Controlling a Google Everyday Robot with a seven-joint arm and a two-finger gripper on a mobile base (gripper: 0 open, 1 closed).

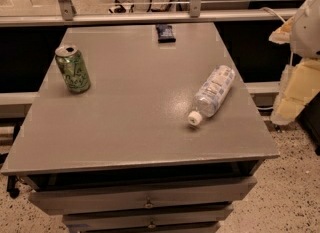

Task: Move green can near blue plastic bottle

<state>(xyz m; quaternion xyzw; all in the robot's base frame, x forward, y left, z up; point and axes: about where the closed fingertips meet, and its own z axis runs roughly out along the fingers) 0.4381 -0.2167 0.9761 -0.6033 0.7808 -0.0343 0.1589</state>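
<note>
While the green can [73,69] is being seen upright at the table's [140,127] left, well apart from the lying blue plastic bottle [213,93], the end effector [299,88] is being held beyond the right edge, its grip fully open.

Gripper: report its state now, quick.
Gripper: at the right edge, off the table; fully open. Green can and bottle rest on the table, not held.
</note>
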